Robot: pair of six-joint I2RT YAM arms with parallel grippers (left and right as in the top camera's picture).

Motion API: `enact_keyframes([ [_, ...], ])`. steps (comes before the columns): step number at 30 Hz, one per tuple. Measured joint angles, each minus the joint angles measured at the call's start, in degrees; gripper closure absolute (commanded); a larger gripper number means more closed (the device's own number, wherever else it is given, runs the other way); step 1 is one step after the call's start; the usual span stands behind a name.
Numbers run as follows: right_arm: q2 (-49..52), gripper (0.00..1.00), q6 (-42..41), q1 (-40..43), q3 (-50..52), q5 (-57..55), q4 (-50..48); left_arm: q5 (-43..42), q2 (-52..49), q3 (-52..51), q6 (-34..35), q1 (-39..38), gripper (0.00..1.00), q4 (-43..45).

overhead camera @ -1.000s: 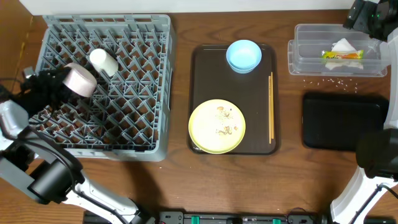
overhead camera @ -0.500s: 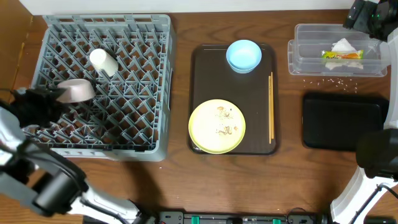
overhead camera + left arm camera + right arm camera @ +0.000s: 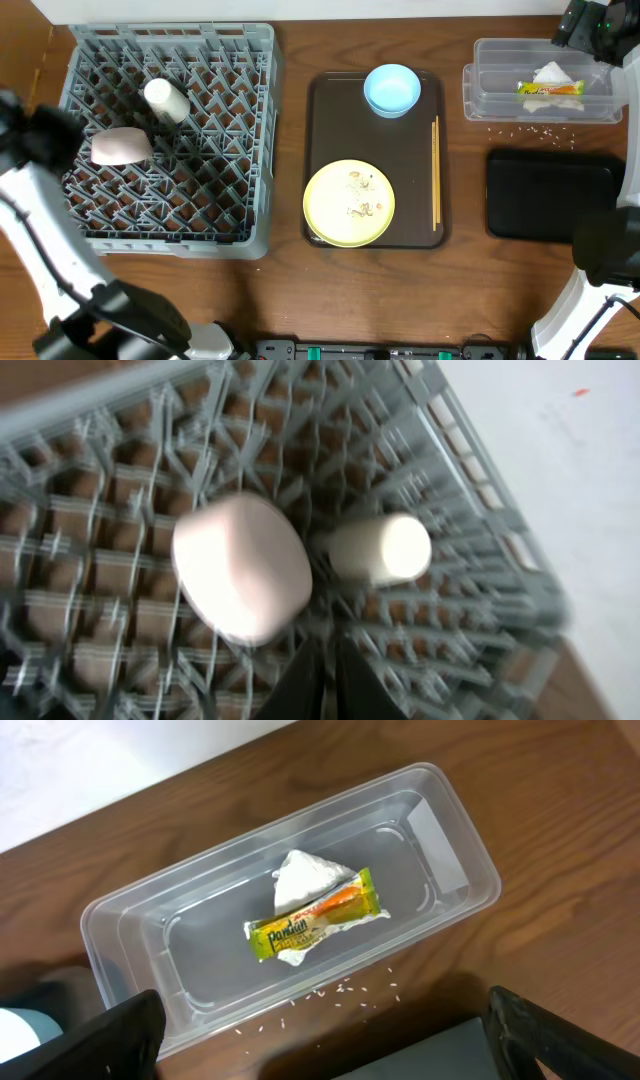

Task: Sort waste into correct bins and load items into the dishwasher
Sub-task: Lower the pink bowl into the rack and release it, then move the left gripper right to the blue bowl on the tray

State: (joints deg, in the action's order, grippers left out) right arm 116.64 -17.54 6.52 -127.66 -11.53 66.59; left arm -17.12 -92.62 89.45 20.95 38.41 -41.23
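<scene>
White bowl (image 3: 121,147) is out of my left gripper (image 3: 322,660) now. A second ago I was carrying it over the left side of the rack (image 3: 230,60); now it sits on its side among the pegs, just below and left of the cup (image 3: 166,100), which lies tipped over nearby. My left arm has pulled back past the rack's left edge. In the blurred wrist view its fingers look drawn close together with nothing between them.

My right gripper (image 3: 322,1005) has not moved. It hangs spread wide and empty over the clear tub (image 3: 450,850), where the napkin (image 3: 305,875) and wrapper (image 3: 310,920) lie together. Rice crumbs (image 3: 340,990) are scattered on the table just in front of the tub, between it and the black tray (image 3: 550,195).

So I judge two of the dishes loaded. The blue bowl (image 3: 392,89), the yellow plate (image 3: 349,203) with scraps on it, and the chopsticks (image 3: 436,170) are left on the brown tray (image 3: 325,150), well apart from the rack, and the crumbs need clearing too.
</scene>
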Motion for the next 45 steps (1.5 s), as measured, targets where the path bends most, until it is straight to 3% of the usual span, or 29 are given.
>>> enact_keyframes([
  [6, 0.00, 0.01, 0.00, 0.00, 0.00, 0.00, 0.02, 12.90, -7.50, 0.00, -0.04, -7.91, 0.92, 6.80],
  [15, 0.00, 0.01, 0.00, 0.00, 0.00, 0.00, 0.02, 18.45, -17.07, -0.02, -0.02, -8.13, 0.92, 8.76],
  [33, 0.00, 0.01, 0.00, -0.02, 0.00, 0.02, 0.02, 20.72, -11.69, -0.02, 4.55, -0.55, 0.92, -5.88],
  [37, 0.00, 0.01, -0.02, -0.13, 0.00, 0.02, 0.02, 17.42, -7.41, -0.02, 4.94, -0.37, 0.92, -5.57],
  [40, 0.00, 0.01, 0.00, -0.22, 0.00, 0.02, 0.02, 10.29, -3.34, -0.02, 4.02, -1.79, 0.92, -3.21],
  [41, 0.00, 0.01, -0.02, -0.24, 0.00, 0.02, 0.02, 7.63, -2.29, -0.02, 3.52, -2.47, 0.87, -2.27],
  [43, 0.00, 0.01, 0.00, -0.24, 0.00, 0.00, 0.02, 0.02, -0.20, -0.02, 2.03, -4.90, 0.60, 0.31],
  [45, 0.00, 0.01, 0.00, -0.24, 0.00, 0.00, 0.04, -6.16, 0.50, -0.02, 1.01, -8.24, 0.44, 2.86],
])
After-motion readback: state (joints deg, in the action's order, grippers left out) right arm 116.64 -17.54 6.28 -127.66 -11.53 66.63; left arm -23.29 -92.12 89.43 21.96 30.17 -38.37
